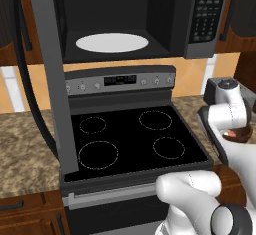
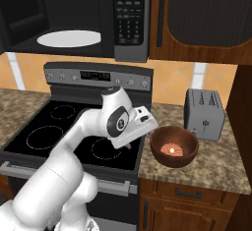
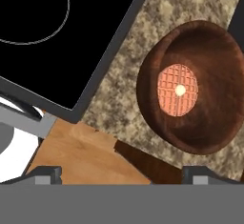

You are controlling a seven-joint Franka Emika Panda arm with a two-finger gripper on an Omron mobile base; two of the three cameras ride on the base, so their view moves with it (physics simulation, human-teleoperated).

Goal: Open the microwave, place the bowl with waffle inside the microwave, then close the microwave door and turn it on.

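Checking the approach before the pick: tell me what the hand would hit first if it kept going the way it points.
Probably the granite counter beside the bowl, which sits off to one side of the open hand; depth is uncertain.

The microwave (image 2: 74, 18) hangs above the stove (image 2: 74, 131), its door (image 1: 50, 79) swung open to the left, the turntable plate (image 1: 112, 42) lying inside and the keypad panel (image 2: 129, 16) on its right side. The bench (image 2: 226, 166) runs right of the stove. On it the bowl (image 2: 174, 146) sits near the front edge, just beside the stove, with the waffle (image 2: 173, 149) lying in its bottom. The toaster (image 2: 204, 113) stands behind the bowl, to its right, toward the bench's back edge. The pincer (image 3: 123, 175) hangs wide apart over the bench's front edge, between stove and bowl.
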